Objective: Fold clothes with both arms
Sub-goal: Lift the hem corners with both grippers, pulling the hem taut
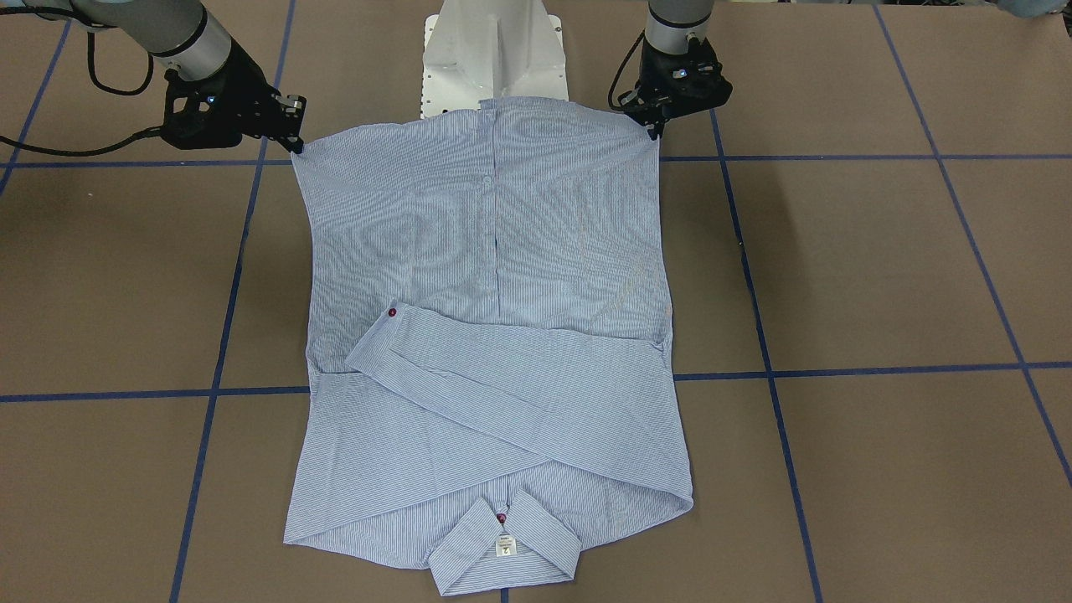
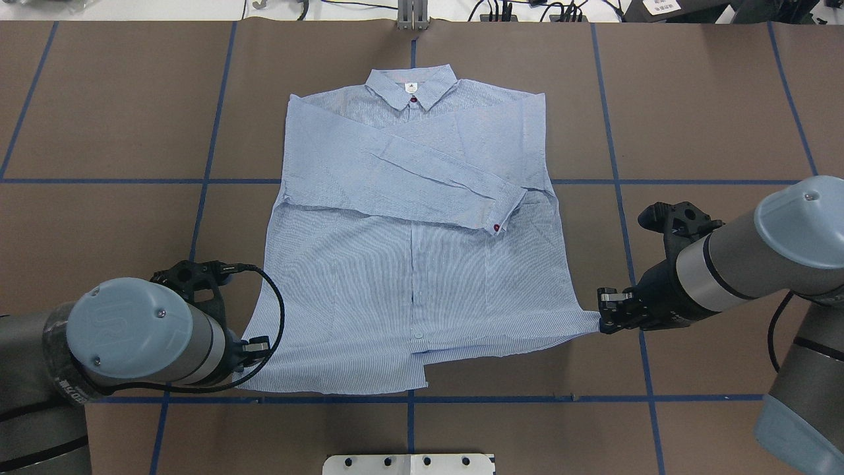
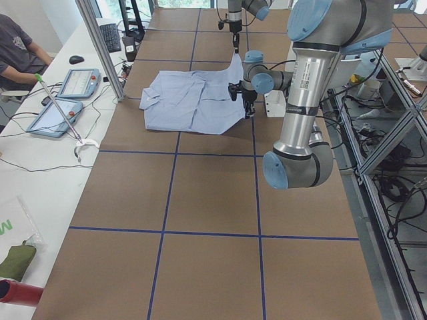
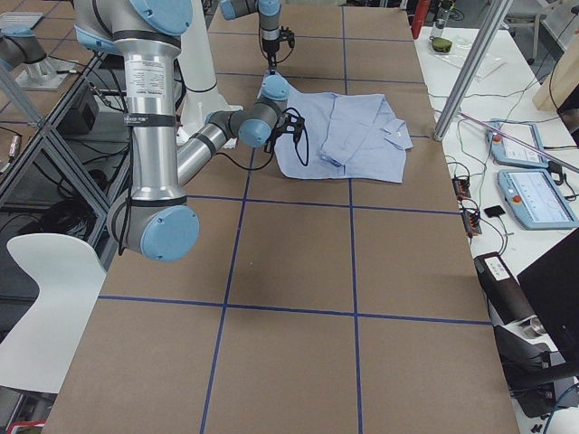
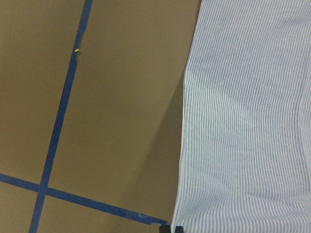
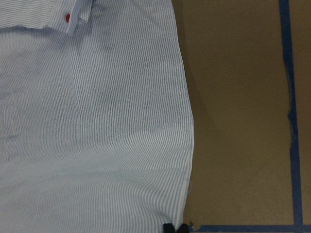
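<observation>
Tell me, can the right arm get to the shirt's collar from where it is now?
Probably yes: nothing stands on the shirt between the right gripper and the collar. But it is shut on the hem corner, so that corner would likely travel along.

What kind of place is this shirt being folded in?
Probably a robotics lab: the left arm and right arm hold a shirt on a table gridded with blue tape, with teach pendants on a side bench.
</observation>
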